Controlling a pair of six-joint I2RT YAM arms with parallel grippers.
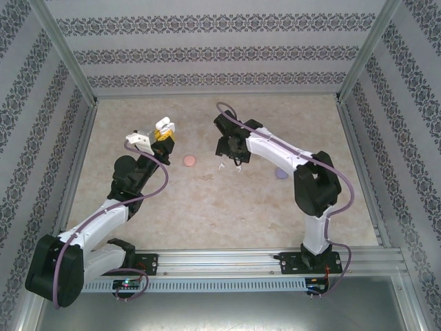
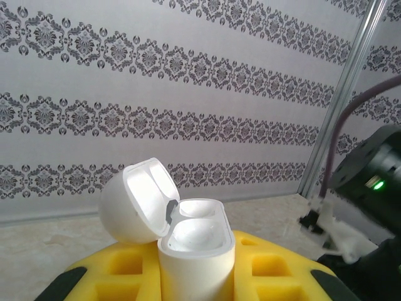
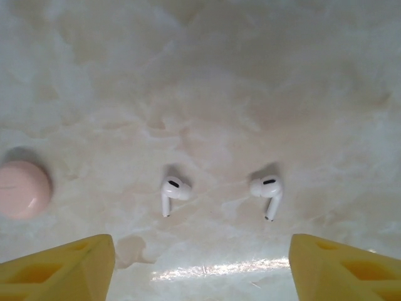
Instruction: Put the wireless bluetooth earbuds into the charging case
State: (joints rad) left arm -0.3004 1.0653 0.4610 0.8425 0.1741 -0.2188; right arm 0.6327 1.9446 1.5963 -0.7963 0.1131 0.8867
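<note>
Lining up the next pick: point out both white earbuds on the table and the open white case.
image-left white earbud (image 3: 176, 189): right wrist view, on its head.
image-right white earbud (image 3: 266, 186): right wrist view, on its head.
open white case (image 2: 197, 260): left wrist view, on its body front.

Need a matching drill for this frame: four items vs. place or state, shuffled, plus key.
1 white charging case
2 white earbuds
3 pink case
4 purple case

A on the table, left of the earbuds
B lying on the table before the open right gripper
C lid open, clamped in the left gripper
D on the table beside the right arm

Pairs: 1-C, 2-B, 3-A, 4-D
</note>
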